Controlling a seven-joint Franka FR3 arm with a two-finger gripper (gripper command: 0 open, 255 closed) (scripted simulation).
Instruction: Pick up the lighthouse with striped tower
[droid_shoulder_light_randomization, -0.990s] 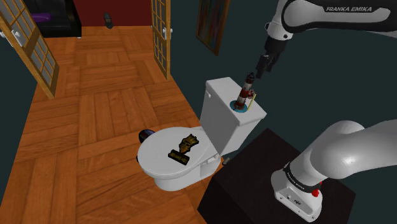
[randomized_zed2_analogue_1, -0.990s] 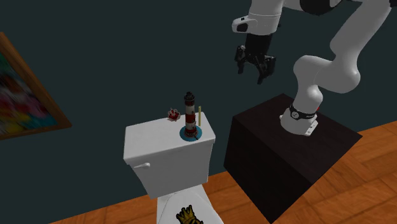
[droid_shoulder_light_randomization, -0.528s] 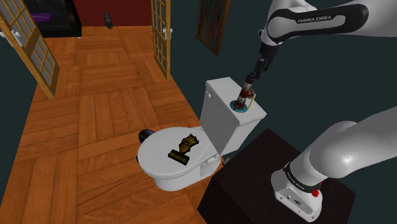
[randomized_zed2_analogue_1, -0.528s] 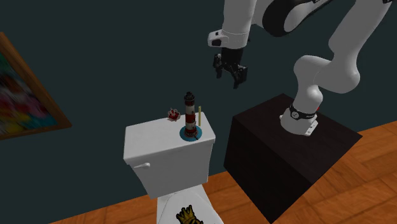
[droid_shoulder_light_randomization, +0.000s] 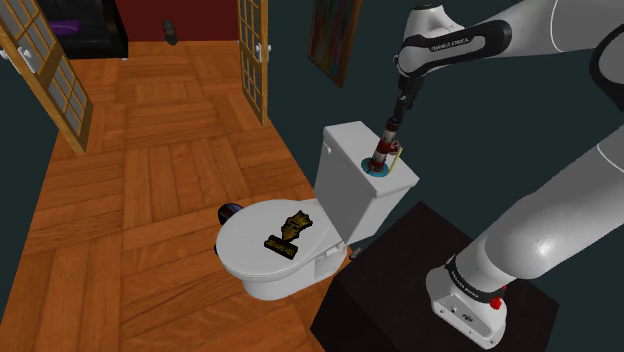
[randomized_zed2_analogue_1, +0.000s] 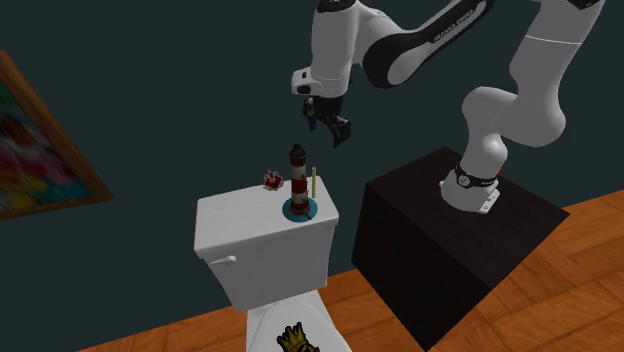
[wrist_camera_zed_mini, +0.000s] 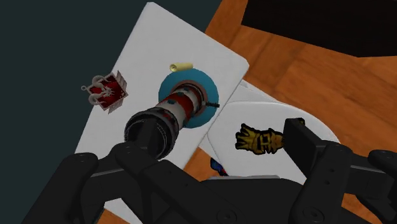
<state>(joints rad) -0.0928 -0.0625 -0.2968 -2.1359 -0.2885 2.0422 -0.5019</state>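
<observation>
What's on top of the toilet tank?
A striped lighthouse on a blue base, a small red trinket and a yellow stick. The base hides the lid beneath.

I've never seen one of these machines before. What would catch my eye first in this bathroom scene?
A small red-and-white striped lighthouse stands upright on its blue base atop a white toilet tank, a little red trinket beside it. The big white arm's black end effector hangs open above the lighthouse, not touching it. A gold-and-black ornament lies on the closed toilet lid.
</observation>
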